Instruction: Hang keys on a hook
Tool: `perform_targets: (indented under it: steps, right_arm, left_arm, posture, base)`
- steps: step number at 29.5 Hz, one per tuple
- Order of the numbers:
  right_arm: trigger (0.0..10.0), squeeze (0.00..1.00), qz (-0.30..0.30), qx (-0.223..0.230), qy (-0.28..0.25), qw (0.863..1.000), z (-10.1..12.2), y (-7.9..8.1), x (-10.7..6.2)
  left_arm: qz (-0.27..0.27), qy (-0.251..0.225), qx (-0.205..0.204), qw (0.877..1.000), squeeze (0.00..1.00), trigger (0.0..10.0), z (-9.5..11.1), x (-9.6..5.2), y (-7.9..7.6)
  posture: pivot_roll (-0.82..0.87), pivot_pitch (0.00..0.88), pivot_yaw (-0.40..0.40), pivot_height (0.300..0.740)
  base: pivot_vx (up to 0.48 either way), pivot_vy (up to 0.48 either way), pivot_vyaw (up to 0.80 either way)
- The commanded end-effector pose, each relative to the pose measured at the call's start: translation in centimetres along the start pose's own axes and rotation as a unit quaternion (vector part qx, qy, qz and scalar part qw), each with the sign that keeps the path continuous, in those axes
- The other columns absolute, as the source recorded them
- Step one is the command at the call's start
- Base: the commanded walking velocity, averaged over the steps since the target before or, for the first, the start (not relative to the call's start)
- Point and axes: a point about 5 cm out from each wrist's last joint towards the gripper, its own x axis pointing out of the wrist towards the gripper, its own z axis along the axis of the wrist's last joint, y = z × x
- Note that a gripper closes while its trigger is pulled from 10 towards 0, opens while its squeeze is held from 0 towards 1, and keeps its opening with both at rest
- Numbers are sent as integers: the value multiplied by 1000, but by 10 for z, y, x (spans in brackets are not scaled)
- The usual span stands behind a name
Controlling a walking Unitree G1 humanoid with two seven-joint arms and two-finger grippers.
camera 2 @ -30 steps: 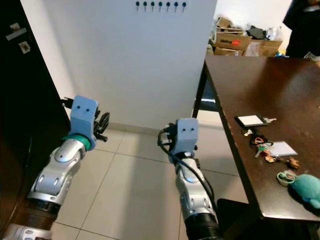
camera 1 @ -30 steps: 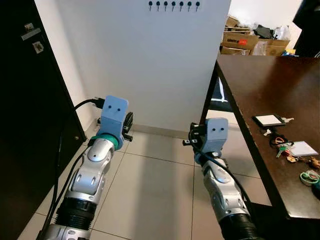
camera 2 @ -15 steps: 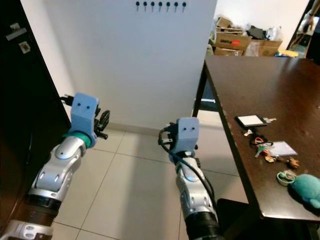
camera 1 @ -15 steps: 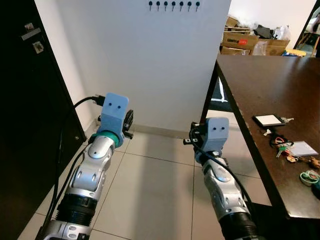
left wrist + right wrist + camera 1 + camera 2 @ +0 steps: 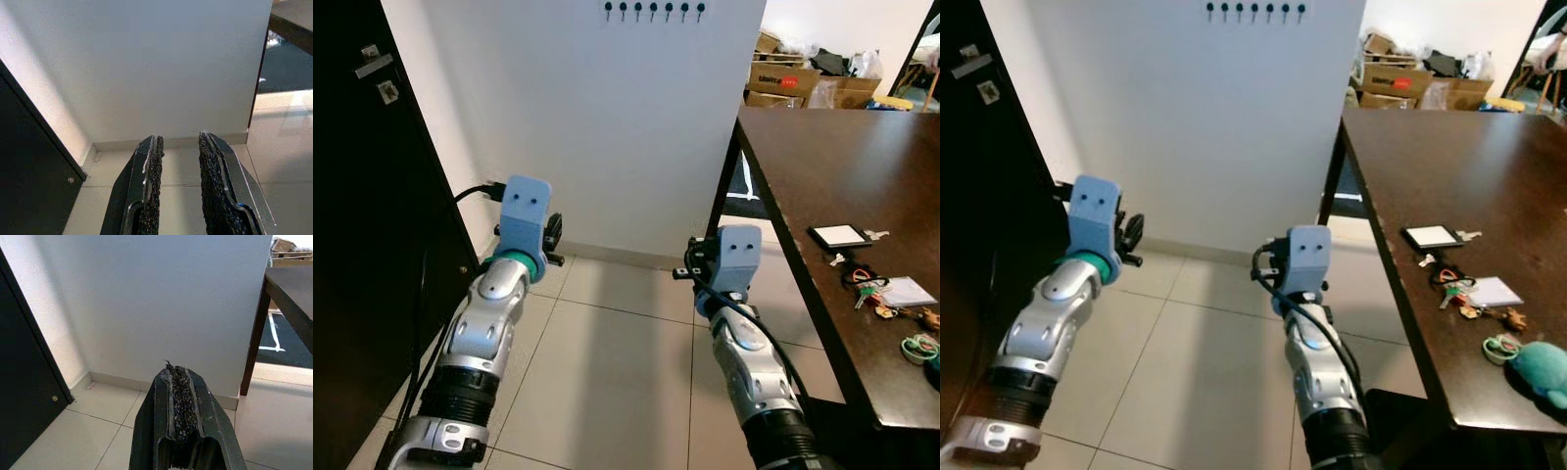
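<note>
Nearest, both silver arms reach forward over the tiled floor [image 5: 607, 362]. The left end effector [image 5: 178, 147] is held out near the left, close to the dark door [image 5: 372, 245], its two black fingers [image 5: 151, 191] parted with a clear gap between them and nothing in it. The right end effector [image 5: 178, 369] is held out nearer the middle, just left of the tabletop [image 5: 822, 166] edge, its fingers pressed together and empty. On the right, the dark wooden tabletop carries a loose cluster of things near its near edge: a teal plush toy [image 5: 1540, 370] at the corner, a green ring-shaped item [image 5: 918, 346] just beyond it, then the keys [image 5: 864, 287] with a dark loop and coloured tags lying beside a white card [image 5: 908, 290]. A little farther along lies a black-framed white tag [image 5: 839, 235] with a small key at its end. Neither end effector touches any of these; both are well apart from the keys. Ahead, a white wall panel [image 5: 597, 127] rises from the floor, and high on it is a row of dark hooks [image 5: 653, 10], all bare. Far right, past the tabletop's far end, cardboard boxes [image 5: 793, 78] are piled.
</note>
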Motion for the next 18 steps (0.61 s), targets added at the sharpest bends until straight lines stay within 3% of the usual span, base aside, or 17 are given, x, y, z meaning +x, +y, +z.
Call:
perform_targets:
  steps: [1, 4, 8, 14, 18]
  right_arm:
    - [10000, 0, -5, 5, 1, 1000, 1, 0, 1]
    - [10000, 0, -5, 0, -3, 1000, 3, 1, 1]
    - [10000, 0, -9, -36, -28, 999, 18, 8, 0]
    - [10000, 0, -5, -11, -14, 1000, 11, 5, -1]
    - [10000, 0, 3, -4, -40, 999, 20, -1, 0]
  left_arm:
    - [3, 17, 5, 1000, 0, 10000, -7, -1, 3]
    - [2, 18, 10, 1000, 0, 10000, -7, -1, 4]
    - [37, 11, 7, 999, 0, 10000, -2, 2, 22]
    - [39, -6, 19, 999, 0, 10000, 3, 1, 23]
    - [31, -18, 18, 999, 0, 10000, 6, -3, 21]
  posture:
    - [-38, 0, 90, 740]
    - [-34, 0, 91, 740]
    - [-17, 0, 92, 740]
    - [0, 0, 83, 740]
    - [-2, 0, 76, 740]
  base:
    - [0, 0, 0]
    - [0, 0, 0]
    - [0, 0, 0]
    - [0, 0, 0]
    - [0, 0, 0]
